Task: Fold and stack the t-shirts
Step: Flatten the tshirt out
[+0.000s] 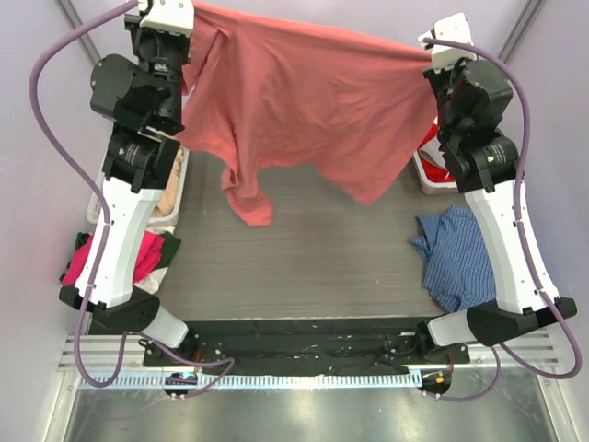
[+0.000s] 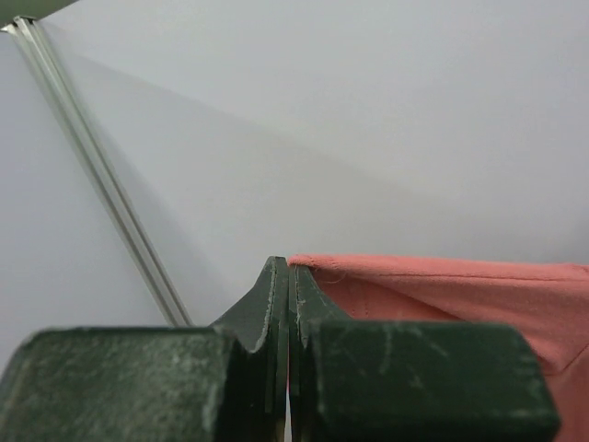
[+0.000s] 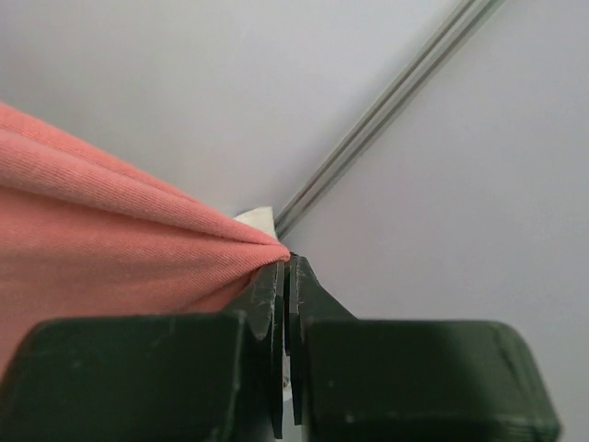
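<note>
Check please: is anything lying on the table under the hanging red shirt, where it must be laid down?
Nothing visible. The red shirt hangs stretched above the table, and the part below it is bare. A blue checked cloth lies to the right, beside the right arm, clear of that spot.

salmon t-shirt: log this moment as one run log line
left gripper: shut on salmon t-shirt | right gripper: shut on salmon t-shirt | shirt: spread aloft, unfolded, hanging over table
</note>
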Controlling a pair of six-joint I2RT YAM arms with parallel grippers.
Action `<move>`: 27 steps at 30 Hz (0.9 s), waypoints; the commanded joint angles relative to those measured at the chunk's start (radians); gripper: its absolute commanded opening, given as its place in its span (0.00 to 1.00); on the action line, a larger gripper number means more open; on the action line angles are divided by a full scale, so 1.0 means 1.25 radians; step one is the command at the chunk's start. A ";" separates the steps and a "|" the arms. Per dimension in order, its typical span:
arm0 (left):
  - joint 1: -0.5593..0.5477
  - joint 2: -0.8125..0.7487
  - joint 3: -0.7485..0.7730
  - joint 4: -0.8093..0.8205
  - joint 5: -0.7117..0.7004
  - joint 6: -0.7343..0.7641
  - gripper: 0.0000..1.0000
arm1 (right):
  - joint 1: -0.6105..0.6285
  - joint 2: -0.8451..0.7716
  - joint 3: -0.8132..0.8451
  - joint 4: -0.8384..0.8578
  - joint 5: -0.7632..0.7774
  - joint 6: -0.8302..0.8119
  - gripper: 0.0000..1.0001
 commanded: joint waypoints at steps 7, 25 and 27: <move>0.023 -0.187 -0.116 -0.030 -0.026 0.044 0.00 | -0.019 -0.032 0.087 -0.165 0.037 0.043 0.01; 0.153 0.269 0.288 0.085 -0.068 0.076 0.00 | -0.038 0.258 0.395 -0.012 0.130 -0.077 0.01; 0.163 0.310 0.355 0.097 -0.061 0.091 0.00 | -0.039 0.302 0.488 -0.002 0.128 -0.084 0.01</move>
